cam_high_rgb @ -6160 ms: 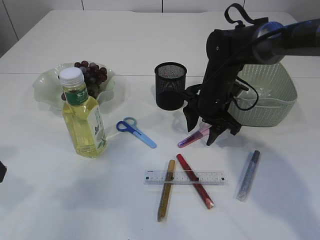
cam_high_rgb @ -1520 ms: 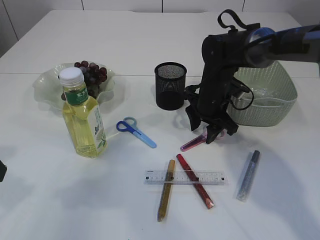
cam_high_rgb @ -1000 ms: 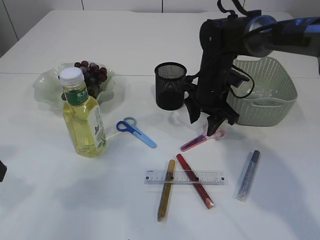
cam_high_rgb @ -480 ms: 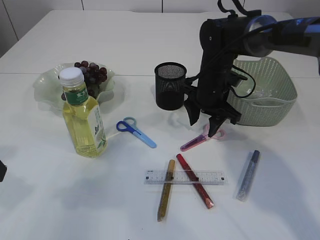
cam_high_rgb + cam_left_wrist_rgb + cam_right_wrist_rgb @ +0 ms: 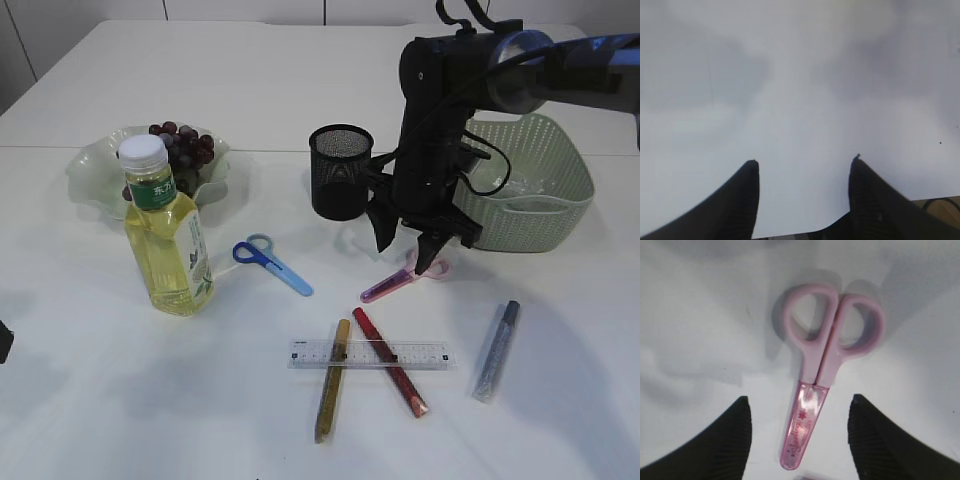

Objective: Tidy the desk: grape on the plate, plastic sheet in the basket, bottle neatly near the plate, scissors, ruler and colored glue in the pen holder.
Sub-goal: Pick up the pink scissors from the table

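Note:
My right gripper hangs open just above the pink-handled scissors, which lie flat on the desk between its fingertips, untouched; their pink handles point away from the wrist. Blue scissors lie to the left. The ruler rests across the gold and red glue; the silver-blue glue lies apart. The black pen holder stands behind. The grape is on the plate, the bottle in front. I cannot make out the plastic sheet. My left gripper is open over bare desk.
The pale green basket stands at the right, its inside partly hidden by my right arm and its cables. The pen holder is close to the left of that arm.
About a second and a half ago the right gripper sat lower over the pink scissors; it has risen a little, uncovering their handles. It has held still over the last second.

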### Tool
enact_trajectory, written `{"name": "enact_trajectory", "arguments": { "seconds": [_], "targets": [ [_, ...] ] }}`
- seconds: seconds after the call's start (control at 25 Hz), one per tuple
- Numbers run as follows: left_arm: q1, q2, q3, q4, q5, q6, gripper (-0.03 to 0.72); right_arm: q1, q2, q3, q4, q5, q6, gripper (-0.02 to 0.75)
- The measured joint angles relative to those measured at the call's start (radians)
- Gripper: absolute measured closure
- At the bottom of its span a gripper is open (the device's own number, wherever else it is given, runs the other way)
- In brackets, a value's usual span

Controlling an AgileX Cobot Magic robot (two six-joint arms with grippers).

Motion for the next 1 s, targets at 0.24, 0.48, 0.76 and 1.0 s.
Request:
{"name": "enact_trajectory", "arguments": {
  "seconds": [0.24,0.48,0.76,1.0],
  "targets": [
    [0.0,0.0,0.0,0.0,0.0,0.0,0.272,0.0,0.0,0.0,0.0,0.002,-0.008,0.257],
    [0.0,0.0,0.0,0.0,0.0,0.0,0.272,0.0,0.0,0.0,0.0,0.002,-0.01,0.258],
    [0.0,0.0,0.0,0.0,0.0,0.0,0.272,0.0,0.023,-0.001,0.002,0.002,-0.01,0.258],
    [0.0,0.0,0.0,0.0,0.0,0.0,0.272,0.0,0.044,-0.001,0.009,0.002,-0.006,0.258]
  ]
}}
